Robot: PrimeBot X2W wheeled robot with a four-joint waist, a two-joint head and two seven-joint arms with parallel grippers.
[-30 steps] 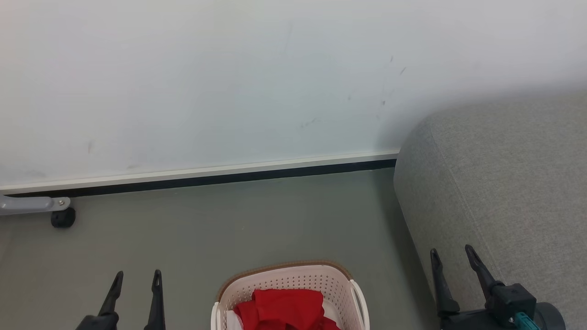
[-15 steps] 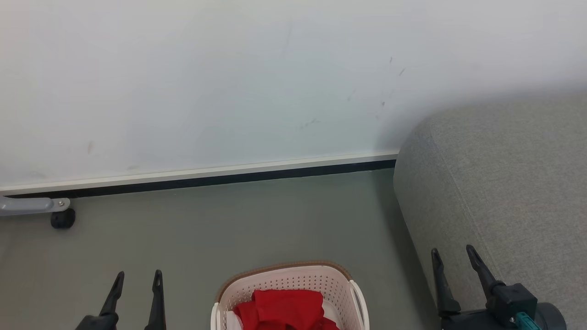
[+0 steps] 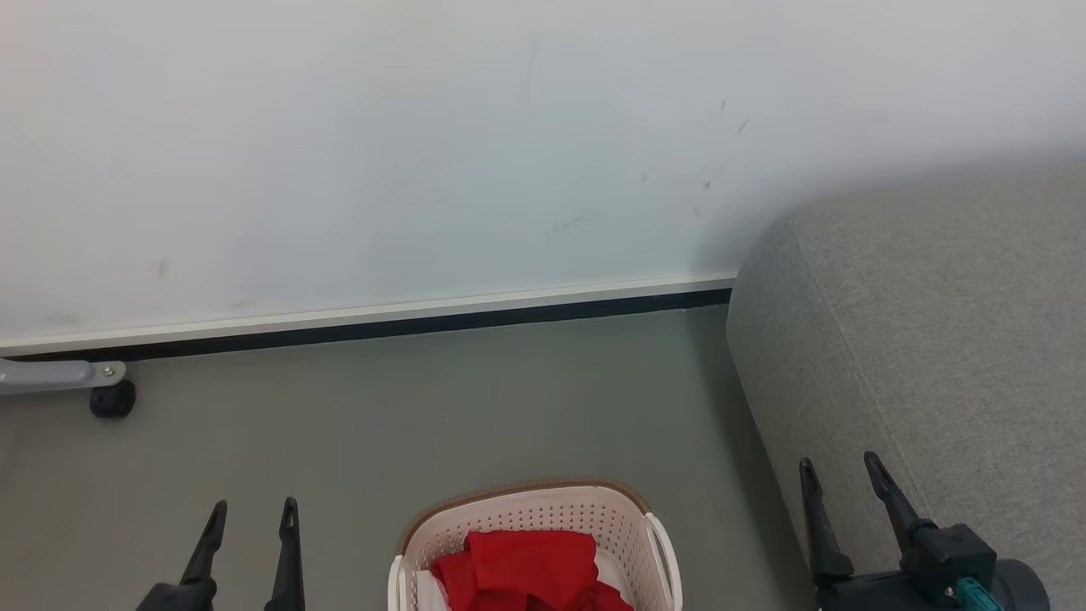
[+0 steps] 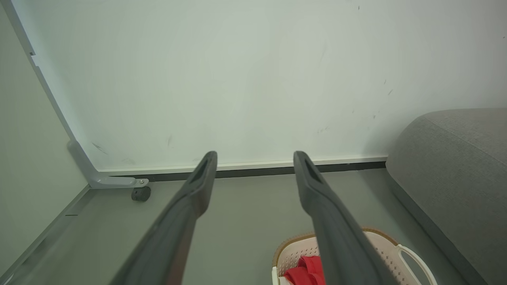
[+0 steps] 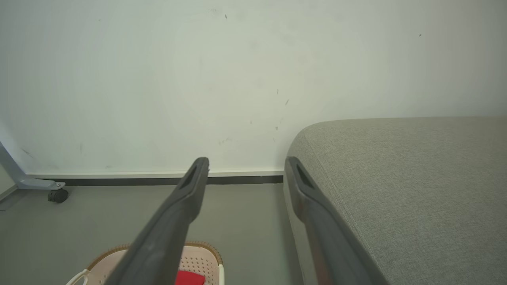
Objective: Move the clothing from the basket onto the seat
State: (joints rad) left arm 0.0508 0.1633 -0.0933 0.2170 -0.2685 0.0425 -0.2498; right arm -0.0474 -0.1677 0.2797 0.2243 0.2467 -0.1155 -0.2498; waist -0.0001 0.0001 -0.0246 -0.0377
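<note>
Red clothing (image 3: 526,567) with a bit of white fabric lies in the cream perforated basket (image 3: 543,509), which stands on the floor at the bottom middle of the head view. The grey sofa seat (image 3: 942,339) fills the right side. My left gripper (image 3: 252,509) is open over the floor, left of the basket and apart from it. Over the sofa's front edge my right gripper (image 3: 838,465) hangs open and holds nothing. The left wrist view shows the basket (image 4: 380,245) with red cloth (image 4: 305,271) past the open fingers (image 4: 321,198). The right wrist view shows the basket (image 5: 198,259) low and the sofa (image 5: 408,182) to the right.
A pale wall (image 3: 424,153) with a dark skirting strip (image 3: 382,327) runs behind the grey floor (image 3: 424,407). A grey metal leg on a black castor (image 3: 110,397) stands at the far left by the wall.
The whole head picture has shifted slightly upward, so the camera has tilted a little. Both grippers stay open and in about the same places.
</note>
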